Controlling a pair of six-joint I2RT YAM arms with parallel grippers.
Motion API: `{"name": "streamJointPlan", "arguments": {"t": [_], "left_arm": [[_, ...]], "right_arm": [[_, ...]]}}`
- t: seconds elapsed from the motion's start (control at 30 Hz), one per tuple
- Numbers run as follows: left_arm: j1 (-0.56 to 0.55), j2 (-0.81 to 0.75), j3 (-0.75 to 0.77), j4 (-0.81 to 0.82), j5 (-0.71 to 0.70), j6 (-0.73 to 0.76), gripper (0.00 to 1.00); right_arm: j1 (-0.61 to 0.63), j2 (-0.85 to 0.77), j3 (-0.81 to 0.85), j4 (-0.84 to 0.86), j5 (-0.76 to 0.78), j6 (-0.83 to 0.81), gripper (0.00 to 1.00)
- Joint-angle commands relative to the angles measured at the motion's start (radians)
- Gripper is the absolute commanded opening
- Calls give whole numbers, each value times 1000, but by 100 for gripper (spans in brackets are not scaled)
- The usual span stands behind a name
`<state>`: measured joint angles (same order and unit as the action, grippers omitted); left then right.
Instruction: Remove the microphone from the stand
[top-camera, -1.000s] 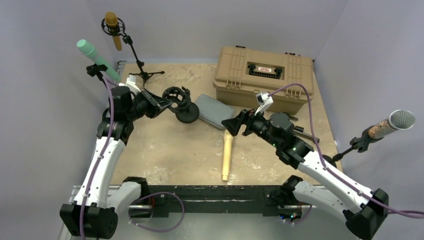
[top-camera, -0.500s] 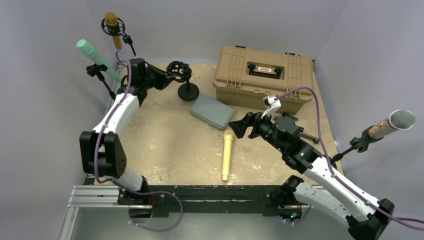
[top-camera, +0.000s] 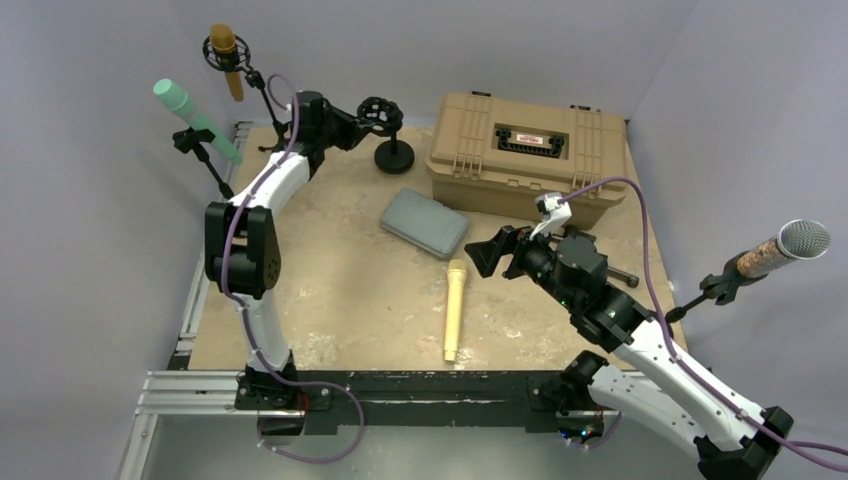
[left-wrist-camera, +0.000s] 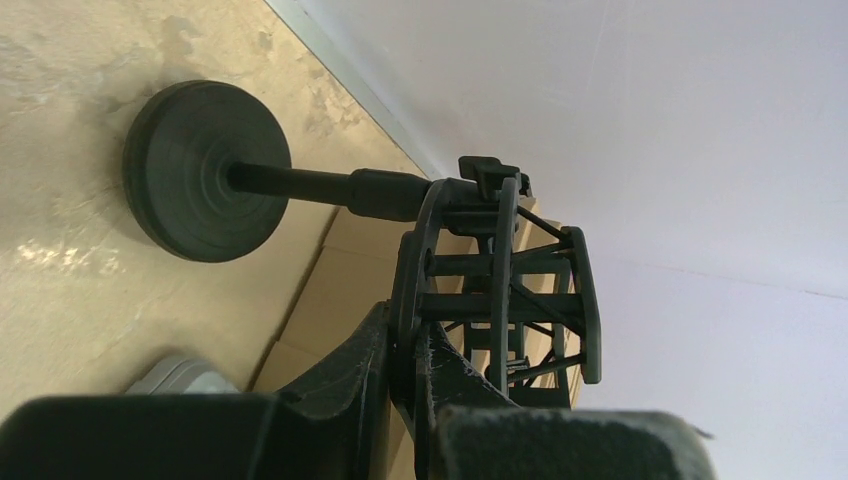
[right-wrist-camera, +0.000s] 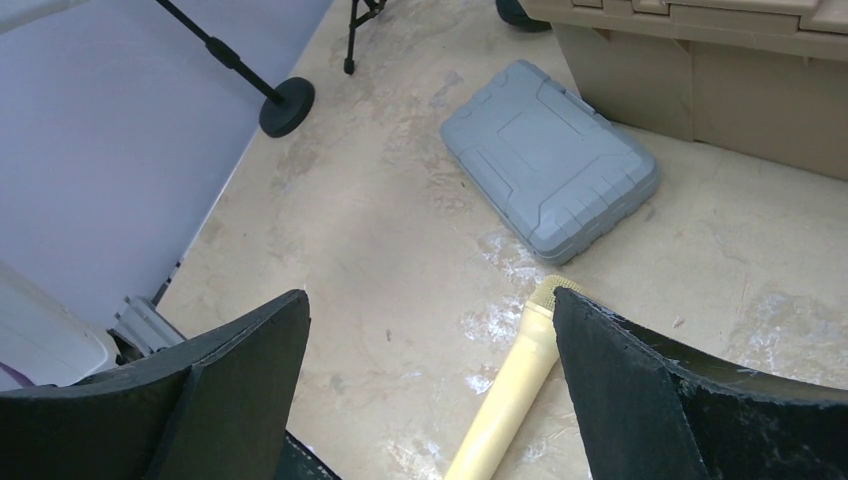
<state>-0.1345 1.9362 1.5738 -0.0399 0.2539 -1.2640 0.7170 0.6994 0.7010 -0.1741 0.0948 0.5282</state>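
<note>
Cream microphone lies flat, long axis near-far, head apparently far end.

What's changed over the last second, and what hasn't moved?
The left gripper, shut on the empty stand, carried it from mid-table to the far edge beside the tan case. The right gripper, open, drew back slightly. The yellow microphone and grey case stayed put.

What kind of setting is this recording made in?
Likely an enclosed robot test cell: plain purple walls box in a worn tabletop, with a black rail at its near edge and a green microphone staged alongside.
</note>
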Motion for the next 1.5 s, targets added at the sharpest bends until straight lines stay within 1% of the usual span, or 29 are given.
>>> {"name": "streamJointPlan", "arguments": {"t": [0.0, 0.13, 0.17, 0.27, 0.3, 0.4, 0.47, 0.6, 0.67, 0.73, 0.87, 1.0, 1.23, 1.33, 1.47], "left_arm": [[-29, 42, 113, 135, -13, -37, 0], [-46, 57, 112, 140, -29, -25, 0], [-52, 55, 104, 147, -32, -15, 4], [-62, 47, 88, 144, -40, -4, 27], [-62, 45, 86, 143, -36, 0, 33], [-62, 3, 61, 135, -42, 55, 48], [-59, -40, 42, 107, -54, 113, 60], [-49, -126, -2, 43, -42, 206, 89], [-44, -187, -29, -29, -51, 258, 98], [-40, -241, -61, -72, -54, 309, 100], [-28, -353, -124, -157, -71, 406, 100], [-9, -497, -178, -240, -89, 501, 100], [24, -670, -124, -506, -88, 720, 100], [52, -716, -68, -634, -167, 771, 100], [83, -775, -9, -725, -372, 793, 100]], "right_arm": [[-4, -9, 40, 2, 28, -19, 90], [-4, -16, 41, -7, 34, -20, 90], [-4, -19, 39, -7, 37, -20, 90], [-5, -31, 36, -12, 44, -23, 90], [-5, -34, 35, -13, 45, -22, 90], [-4, -41, 38, -15, 43, -22, 90], [-4, -49, 35, -17, 43, -22, 90], [-5, -63, 25, -3, 38, -20, 90], [-4, -66, 21, 6, 33, -18, 90], [-4, -65, 19, 14, 27, -19, 90], [-4, -65, 17, 22, 20, -23, 90], [-5, -71, 19, 13, 23, -35, 90], [-3, -83, 6, 19, 20, -41, 90], [-4, -84, 0, 25, 13, -44, 90], [-3, -81, -6, 33, 1, -47, 90]]}}
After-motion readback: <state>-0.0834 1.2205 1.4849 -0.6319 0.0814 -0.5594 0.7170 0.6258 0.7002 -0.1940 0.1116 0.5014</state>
